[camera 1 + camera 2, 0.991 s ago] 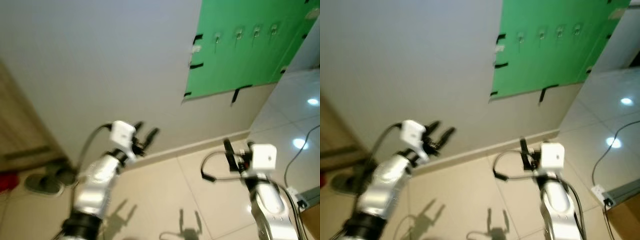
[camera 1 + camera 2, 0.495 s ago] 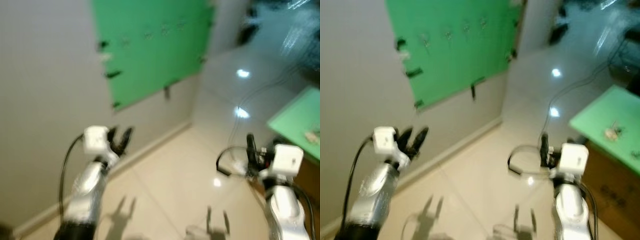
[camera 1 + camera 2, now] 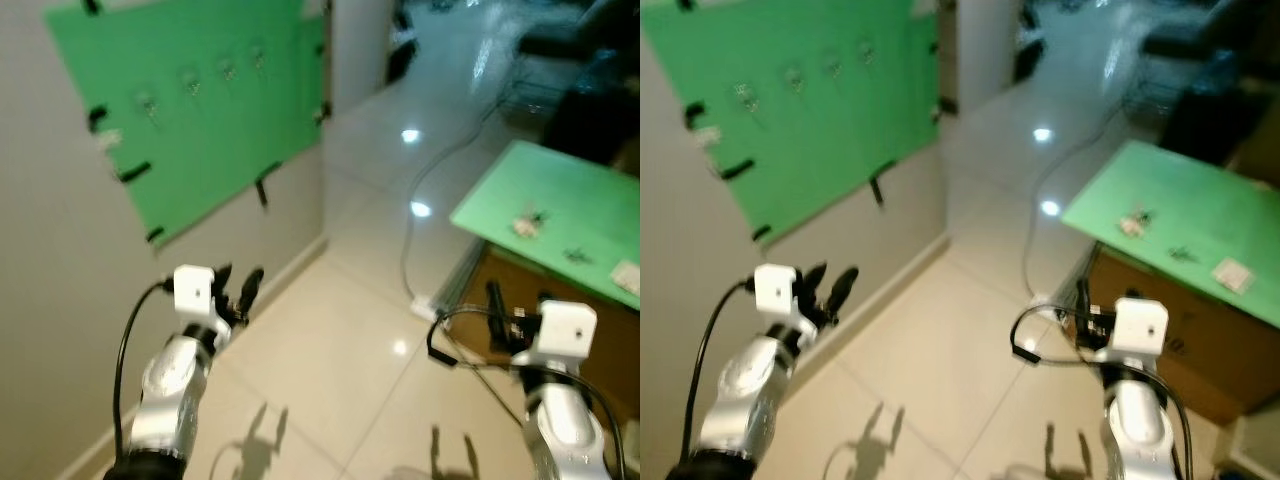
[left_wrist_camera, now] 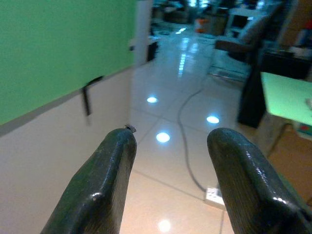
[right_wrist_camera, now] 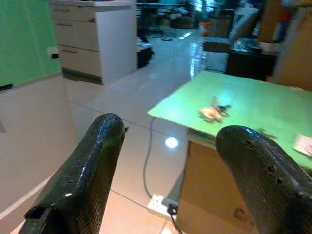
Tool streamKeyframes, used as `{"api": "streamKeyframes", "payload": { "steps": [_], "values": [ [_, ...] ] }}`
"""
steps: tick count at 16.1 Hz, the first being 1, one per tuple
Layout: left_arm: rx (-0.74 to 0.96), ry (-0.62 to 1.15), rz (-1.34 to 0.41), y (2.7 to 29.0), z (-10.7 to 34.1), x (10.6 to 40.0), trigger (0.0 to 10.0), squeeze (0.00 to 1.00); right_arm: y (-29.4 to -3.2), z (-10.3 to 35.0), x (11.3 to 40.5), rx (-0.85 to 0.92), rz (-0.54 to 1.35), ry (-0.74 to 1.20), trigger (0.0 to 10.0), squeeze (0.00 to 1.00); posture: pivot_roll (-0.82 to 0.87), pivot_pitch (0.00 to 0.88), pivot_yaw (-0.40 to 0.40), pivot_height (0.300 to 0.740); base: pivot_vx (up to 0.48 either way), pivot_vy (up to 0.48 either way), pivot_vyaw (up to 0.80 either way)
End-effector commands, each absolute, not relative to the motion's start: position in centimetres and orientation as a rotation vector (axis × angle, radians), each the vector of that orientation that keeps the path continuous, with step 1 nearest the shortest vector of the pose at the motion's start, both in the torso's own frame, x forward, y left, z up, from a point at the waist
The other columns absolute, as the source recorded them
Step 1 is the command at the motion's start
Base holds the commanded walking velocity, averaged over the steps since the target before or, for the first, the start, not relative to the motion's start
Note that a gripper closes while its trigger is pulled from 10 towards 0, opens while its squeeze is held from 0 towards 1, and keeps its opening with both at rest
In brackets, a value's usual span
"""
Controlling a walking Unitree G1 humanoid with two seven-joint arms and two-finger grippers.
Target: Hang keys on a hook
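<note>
**Keys lying on the green table, both grippers empty and apart**

Right wrist view is showing the keys [image 5: 213,112] lying as a small pale bunch on the green table [image 5: 253,105], near the left end of its top, with a small white card [image 5: 303,144] resting toward the table's near corner. The right gripper [image 5: 170,170] is pointing at that table with its two black fingers spread wide and nothing between them. From the head camera the same bunch [image 3: 526,222] is sitting well apart from both arms, on the table top above a brown box-like base [image 3: 1180,320].

The left gripper [image 4: 170,170] is also holding its fingers wide and empty, facing along the wall with the table to its right. The green board [image 3: 190,110] with its row of small hooks [image 3: 190,82] is hanging on that wall, well apart from the table, across the shiny tiled floor [image 3: 330,340]. A cable [image 3: 415,220] is running over the floor to a socket [image 5: 161,204] just beside the table's base.

The keys are probably light, hard and slippery, lying low on a flat top, so pinching them will likely call for a careful close around the ring or the pale fob, the bulkiest part. The details of the bunch are too small to make out. The ring is probably what must go over a hook.
</note>
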State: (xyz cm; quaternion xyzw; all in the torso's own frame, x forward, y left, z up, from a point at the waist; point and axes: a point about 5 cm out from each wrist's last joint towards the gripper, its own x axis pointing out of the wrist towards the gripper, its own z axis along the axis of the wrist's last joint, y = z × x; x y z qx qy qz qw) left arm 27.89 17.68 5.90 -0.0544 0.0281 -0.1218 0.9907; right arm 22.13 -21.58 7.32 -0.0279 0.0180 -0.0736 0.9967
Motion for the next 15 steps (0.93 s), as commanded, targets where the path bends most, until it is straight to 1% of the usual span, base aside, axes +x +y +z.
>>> {"api": "streamKeyframes", "payload": {
  "steps": [1, 5, 8, 9, 15],
  "values": [
    [-0.11, 0.066, -0.254, 17.9, 6.0, 28.4, 10.0, 0.0, -20.8, 7.4, 22.5, -0.058, -0.107, 0.034, 10.0, 0.0, -0.15, 0.0, 0.044, 0.74, 0.0, 0.0, -0.8],
    [-0.126, 0.055, -0.238, 18.1, 6.1, 28.4, 10.0, 0.0, -20.7, 7.3, 22.5, -0.067, -0.089, 0.033, 10.0, 0.0, -0.16, 0.0, 0.047, 0.74, 0.0, 0.0, -0.8],
    [-0.094, 0.035, -0.225, 18.3, 6.0, 28.1, 10.0, 0.0, -20.7, 7.3, 22.5, -0.072, -0.085, 0.033, 10.0, 0.0, -0.16, 0.0, 0.048, 0.74, 0.0, 0.0, -0.8],
    [-0.053, 0.015, -0.245, 18.1, 6.1, 27.8, 10.0, 0.0, -20.8, 7.2, 22.4, -0.085, -0.08, 0.04, 10.0, 0.0, -0.16, 0.0, 0.046, 0.74, 0.0, 0.0, -0.8],
    [-0.017, 0.013, -0.279, 17.3, 6.1, 27.8, 10.0, 0.0, -20.9, 6.8, 22.3, -0.106, -0.056, 0.063, 10.0, 0.0, -0.16, 0.0, 0.038, 0.74, 0.0, 0.0, -0.8]
  ]
}}
